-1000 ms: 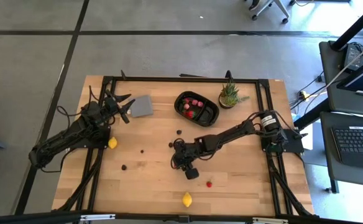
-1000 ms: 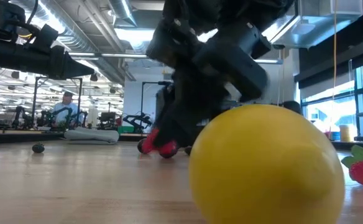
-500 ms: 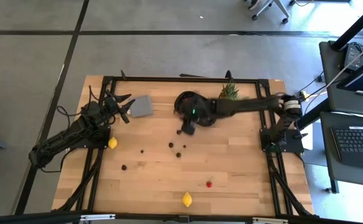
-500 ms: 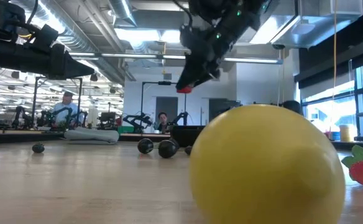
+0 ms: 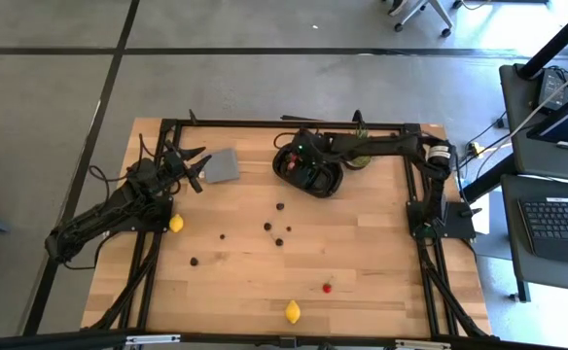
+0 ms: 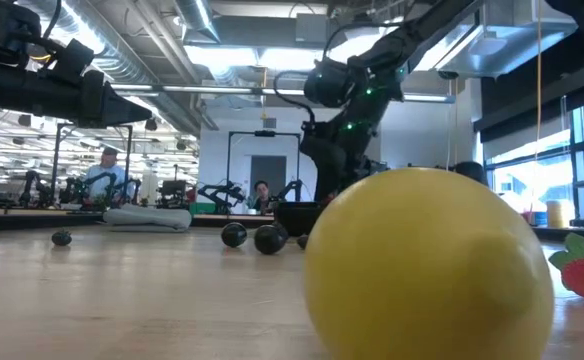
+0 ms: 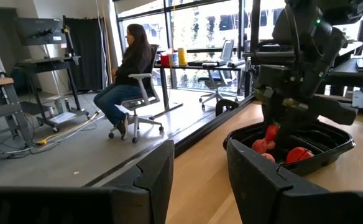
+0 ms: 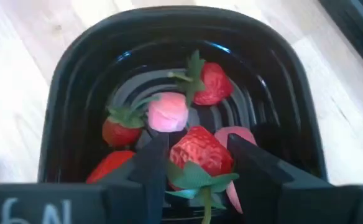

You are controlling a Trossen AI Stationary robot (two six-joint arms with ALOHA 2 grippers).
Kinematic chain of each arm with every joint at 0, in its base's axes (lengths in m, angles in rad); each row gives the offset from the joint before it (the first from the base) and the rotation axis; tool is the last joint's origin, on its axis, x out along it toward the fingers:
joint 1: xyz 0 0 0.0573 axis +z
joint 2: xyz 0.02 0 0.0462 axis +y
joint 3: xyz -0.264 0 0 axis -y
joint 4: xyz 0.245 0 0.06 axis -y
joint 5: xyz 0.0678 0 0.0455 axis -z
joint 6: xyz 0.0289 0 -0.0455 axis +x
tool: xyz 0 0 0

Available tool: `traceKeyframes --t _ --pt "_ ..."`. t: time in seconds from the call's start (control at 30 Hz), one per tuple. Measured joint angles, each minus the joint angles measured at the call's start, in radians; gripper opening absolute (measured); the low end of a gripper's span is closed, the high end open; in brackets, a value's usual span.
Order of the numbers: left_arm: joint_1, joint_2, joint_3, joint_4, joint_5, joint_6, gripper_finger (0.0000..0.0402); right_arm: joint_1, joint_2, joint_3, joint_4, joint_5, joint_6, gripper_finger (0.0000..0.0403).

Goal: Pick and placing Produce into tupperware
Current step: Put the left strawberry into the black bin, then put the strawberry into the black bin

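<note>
The black tupperware [image 5: 335, 182] stands at the table's far middle and holds several red strawberries [image 8: 214, 82]. My right gripper [image 8: 197, 149] hovers over its left compartment [image 8: 63, 93], pointing steeply down and shut on a red strawberry [image 8: 197, 155]. Two lemons [image 5: 176, 223] [image 5: 293, 311], one red strawberry [image 5: 327, 287] and dark berries [image 5: 267, 227] lie on the wood. My left gripper [image 7: 197, 177] waits level over the far left of the table, open with nothing between its fingers. My right gripper pinches the strawberry's red body [image 8: 194, 152] between its two fingers, coming from above and slanting down. The strawberry hangs clear above the fruits in the tray, its green leaves [image 8: 197, 180] turned toward the wrist.
A spiky potted plant [image 5: 360, 157] stands just right of the tupperware, partly under my right arm. A flat grey square piece [image 5: 224, 166] lies by my left gripper. A lemon [image 6: 427, 265] fills the low view's foreground. A person sits on a chair [image 7: 132, 68] beyond the table.
My right gripper has taken a strawberry up off the middle of the table. It has swung toward the far edge until it stands over the tupperware, rolling its wrist on the way. The strawberry is lifted clear; the dark berries stayed where they lay.
</note>
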Motion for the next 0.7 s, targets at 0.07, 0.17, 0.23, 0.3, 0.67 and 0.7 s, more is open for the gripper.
traceKeyframes --t 0.07,0.17,0.23,0.3,0.67,0.7 --pt "0.000 0.000 0.000 0.000 0.000 0.000 0.0140 0.001 -0.001 0.000 0.002 0.000 -0.013 0.0168" --pt "0.000 0.000 0.000 0.000 0.000 0.000 0.0140 0.001 -0.001 0.000 -0.001 0.000 -0.023 0.0188" --pt "0.000 0.000 0.000 0.000 0.000 0.000 0.0140 0.002 -0.001 0.000 -0.005 -0.001 -0.043 0.0204" --pt "0.000 0.000 0.000 0.000 0.000 0.000 0.0140 0.001 -0.001 0.000 -0.010 -0.011 -0.055 0.0226" --pt "0.000 0.000 0.000 0.000 0.000 0.000 0.0140 0.054 -0.067 0.115 -0.272 -0.104 0.002 0.0313" --pt "0.000 0.000 0.000 0.000 0.000 0.000 0.0140 0.075 -0.089 0.129 -0.310 -0.140 0.002 0.0314"
